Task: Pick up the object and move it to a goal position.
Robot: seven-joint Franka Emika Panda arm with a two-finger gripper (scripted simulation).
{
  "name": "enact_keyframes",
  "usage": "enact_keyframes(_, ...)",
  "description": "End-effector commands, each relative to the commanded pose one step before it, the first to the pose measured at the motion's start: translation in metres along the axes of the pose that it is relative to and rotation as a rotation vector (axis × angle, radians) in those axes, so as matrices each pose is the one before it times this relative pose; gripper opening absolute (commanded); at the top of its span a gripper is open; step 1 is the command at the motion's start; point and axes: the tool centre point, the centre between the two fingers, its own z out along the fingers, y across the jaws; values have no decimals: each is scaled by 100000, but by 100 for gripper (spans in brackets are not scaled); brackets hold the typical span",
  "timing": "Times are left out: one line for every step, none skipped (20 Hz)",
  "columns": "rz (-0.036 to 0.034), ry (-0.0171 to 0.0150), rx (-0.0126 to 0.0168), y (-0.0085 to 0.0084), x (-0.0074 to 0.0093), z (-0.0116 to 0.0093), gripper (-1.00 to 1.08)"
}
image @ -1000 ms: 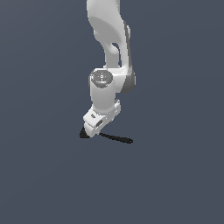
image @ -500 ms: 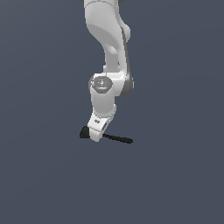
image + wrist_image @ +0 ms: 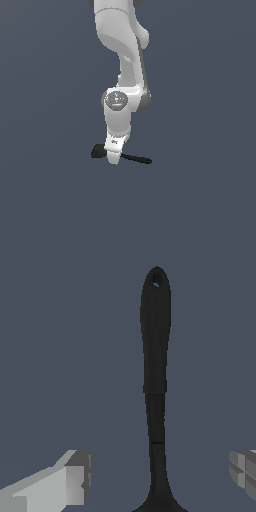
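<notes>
The object (image 3: 135, 158) is a small black spatula-like utensil lying flat on the dark grey floor, its broad head toward the exterior view's left and its thin handle toward the right. My gripper (image 3: 114, 159) hangs straight down over the neck of the object, hiding the part where head meets handle. In the wrist view the object (image 3: 155, 356) runs lengthwise between the two fingers (image 3: 70, 481), with a hanging hole at the handle's tip. The gripper (image 3: 160, 473) is open, with a wide gap on each side of the handle, and the fingers do not touch it.
Plain dark grey floor surrounds the object on all sides. The white arm (image 3: 122, 50) rises above the gripper to the frame's top edge.
The gripper has come down and turned more upright over the object, and now straddles its neck. The object has not moved.
</notes>
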Motion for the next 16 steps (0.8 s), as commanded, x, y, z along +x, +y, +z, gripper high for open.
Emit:
enact_keyframes(-3336, 168, -5, -33, 29, 247, 100)
enact_keyframes(-929, 48, 8, -12, 6, 74, 100)
enact_keyframes(-786, 41, 6, -10, 6, 63, 100)
enact_keyframes(-641, 34, 5, -8, 4, 51, 100)
enact_keyframes(-500, 27, 3, -6, 3, 40, 100)
enact_keyframes(-358, 19, 2, -5, 3, 28, 100)
enact_keyframes(-213, 12, 1, -3, 1, 17, 100)
enact_keyframes(-69, 4, 0, -1, -1, 6, 100)
enact_keyframes(462, -26, 25, -3, -6, -22, 100)
enact_keyframes(0, 0, 0, -1, -2, 38, 100)
enact_keyframes(0, 0, 0, -2, -7, 112, 100)
enact_keyframes(-49, -1, -1, -7, 18, 186, 100)
enact_keyframes(0, 0, 0, -6, -17, 260, 100)
enact_keyframes(-49, -1, 0, -12, 8, 334, 100)
enact_keyframes(-49, -1, 0, -15, 3, 406, 100)
enact_keyframes(-49, 0, 0, -18, -2, 477, 100)
